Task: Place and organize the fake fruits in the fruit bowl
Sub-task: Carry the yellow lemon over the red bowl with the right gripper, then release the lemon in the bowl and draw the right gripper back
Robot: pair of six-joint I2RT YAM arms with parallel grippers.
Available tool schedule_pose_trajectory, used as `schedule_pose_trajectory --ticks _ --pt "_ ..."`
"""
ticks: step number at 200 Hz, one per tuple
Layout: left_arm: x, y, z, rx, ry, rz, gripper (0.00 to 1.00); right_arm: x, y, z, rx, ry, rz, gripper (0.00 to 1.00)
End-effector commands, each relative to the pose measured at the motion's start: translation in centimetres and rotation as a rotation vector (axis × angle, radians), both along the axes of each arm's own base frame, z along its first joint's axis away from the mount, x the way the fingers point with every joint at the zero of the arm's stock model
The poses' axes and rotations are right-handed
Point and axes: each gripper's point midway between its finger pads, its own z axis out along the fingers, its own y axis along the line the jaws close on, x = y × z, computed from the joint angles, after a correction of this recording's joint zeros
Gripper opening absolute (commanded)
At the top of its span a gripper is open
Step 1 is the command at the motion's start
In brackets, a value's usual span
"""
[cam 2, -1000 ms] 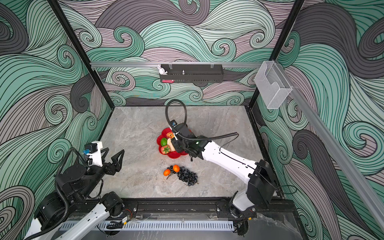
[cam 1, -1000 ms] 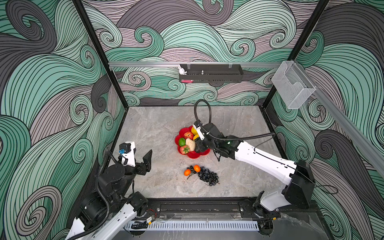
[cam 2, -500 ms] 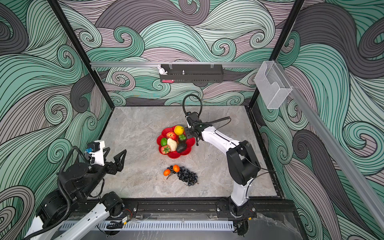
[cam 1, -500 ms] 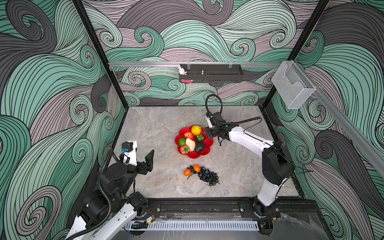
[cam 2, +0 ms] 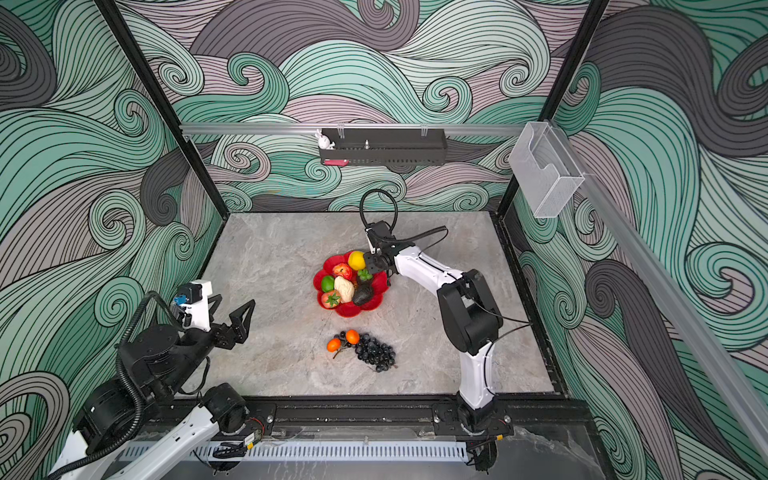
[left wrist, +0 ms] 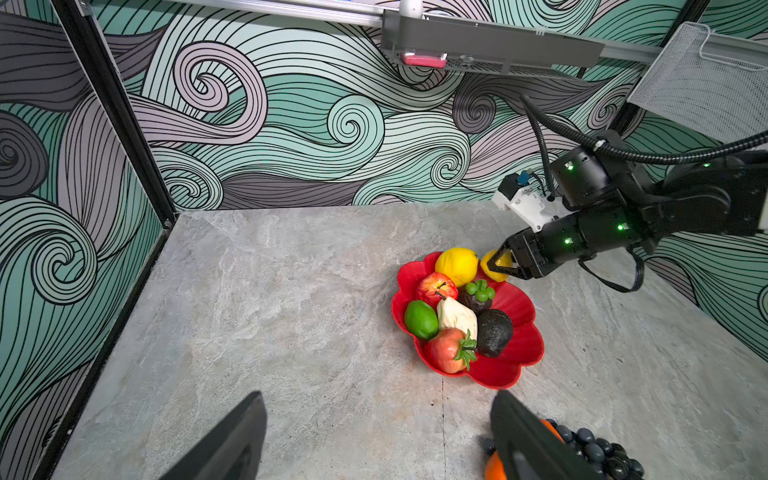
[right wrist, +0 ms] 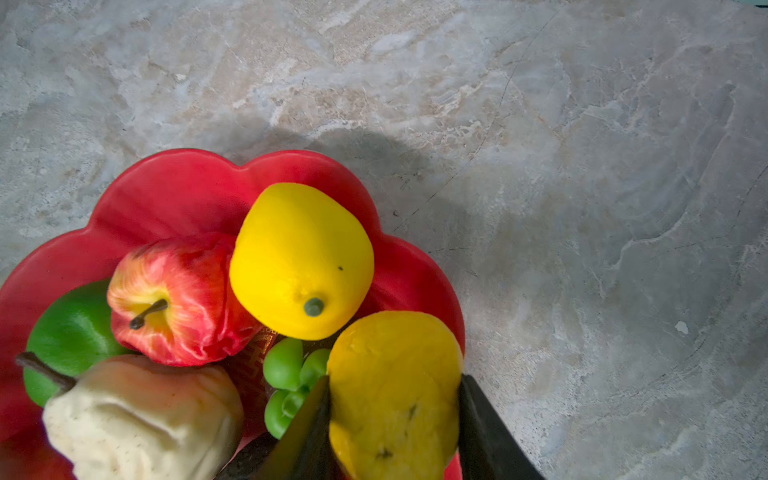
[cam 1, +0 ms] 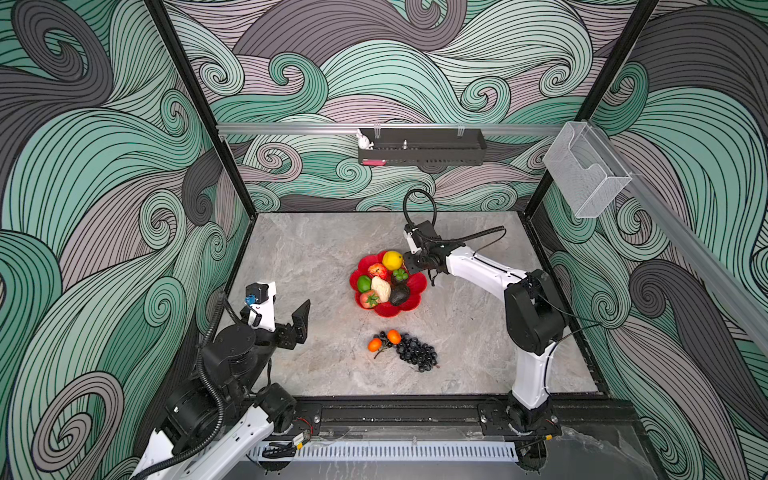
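Right wrist view: my right hand (right wrist: 395,380) grips a yellow fruit (right wrist: 395,353) at the bowl (right wrist: 174,195) rim; left hand (left wrist: 376,397) spread, empty; grapes (cam 1: 415,353), oranges (cam 1: 394,336) lie on desk (cam 1: 311,270).

The right gripper (left wrist: 498,266) blocks the fruit bowl (left wrist: 519,307) from behind; near rim free.

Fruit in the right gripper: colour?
Yellow, a few dark specks. The smooth yellow plastic fruit shows best in the right wrist view.
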Motion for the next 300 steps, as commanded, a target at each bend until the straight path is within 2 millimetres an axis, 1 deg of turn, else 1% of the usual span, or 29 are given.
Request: schedule_pose_trajectory --ticks 1,43,81,94,122,136,151,168,186,193,197,208,210,216,219,225,240,254,263,268,280,300 --pt "0.1 0.1 0.0 0.013 0.003 0.003 0.86 0.4 -0.2 -0.3 -0.014 0.010 -0.014 0.44" --pt "0.0 0.2 0.1 0.010 -0.001 0.007 0.86 0.4 -0.3 -1.0 -0.025 0.018 -0.015 0.49" --pt "-0.2 0.6 0.4 0.001 -0.022 0.019 0.86 0.6 -0.4 -0.4 -0.025 0.005 -0.022 0.62" --pt "-0.1 0.5 0.3 0.006 -0.016 0.020 0.86 0.5 -0.4 -0.2 -0.021 0.004 -0.023 0.64" --pt "0.1 0.3 0.0 0.015 0.000 0.016 0.86 0.4 -0.5 0.8 -0.012 -0.012 -0.027 0.66" --pt "0.3 0.1 -0.1 0.018 0.007 0.010 0.86 0.1 -0.8 1.7 -0.006 -0.021 -0.032 0.67" --pt "0.6 -0.6 -0.5 0.026 0.029 -0.012 0.86 -0.5 -1.2 3.2 0.010 -0.035 -0.045 0.68" --pt "1.0 -2.0 -1.3 0.041 0.075 -0.066 0.86 -1.9 -2.0 5.4 0.044 -0.052 -0.066 0.69" --pt "1.6 -4.4 -2.7 0.065 0.155 -0.159 0.85 -4.0 -2.8 7.3 0.098 -0.069 -0.077 0.69" --pt "1.8 -5.4 -3.5 0.071 0.195 -0.200 0.85 -5.0 -3.2 7.5 0.123 -0.068 -0.082 0.69" --pt "1.8 -6.0 -3.9 0.071 0.219 -0.224 0.85 -5.6 -3.2 8.0 0.145 -0.073 -0.078 0.69" --pt "2.0 -7.7 -5.2 0.074 0.291 -0.290 0.84 -7.3 -3.5 8.1 0.187 -0.065 -0.075 0.69" --pt "2.0 -8.0 -5.4 0.074 0.303 -0.302 0.84 -7.6 -3.6 8.4 0.197 -0.069 -0.073 0.69" --pt "2.0 -8.7 -6.3 0.080 0.348 -0.330 0.83 -8.5 -3.8 8.3 0.213 -0.060 -0.071 0.69" --pt "2.0 -9.2 -6.8 0.083 0.372 -0.350 0.83 -9.0 -4.0 8.7 0.226 -0.064 -0.069 0.69" --pt "2.0 -9.9 -7.6 0.090 0.414 -0.378 0.83 -10.0 -4.2 8.5 0.239 -0.057 -0.063 0.69" --pt "2.2 -11.3 -9.7 0.088 0.530 -0.409 0.78 -12.3 -4.7 8.3 0.283 -0.044 -0.054 0.69" --pt "2.0 -12.0 -11.6 0.075 0.652 -0.404 0.74 -14.4 -5.0 7.8 0.340 -0.025 -0.040 0.68" --pt "1.8 -12.2 -12.8 0.074 0.722 -0.397 0.73 -16.1 -5.1 7.0 0.365 0.009 -0.025 0.68" --pt "1.8 -12.4 -13.3 0.073 0.753 -0.386 0.72 -16.5 -4.8 7.2 0.396 0.001 -0.010 0.68" --pt "1.7 -12.4 -14.6 0.076 0.805 -0.354 0.70 -18.2 -4.2 6.4 0.431 0.027 0.021 0.67" --pt "1.9 -12.7 -16.0 0.067 0.809 -0.325 0.71 -20.5 -2.6 5.1 0.466 0.066 0.084 0.69"
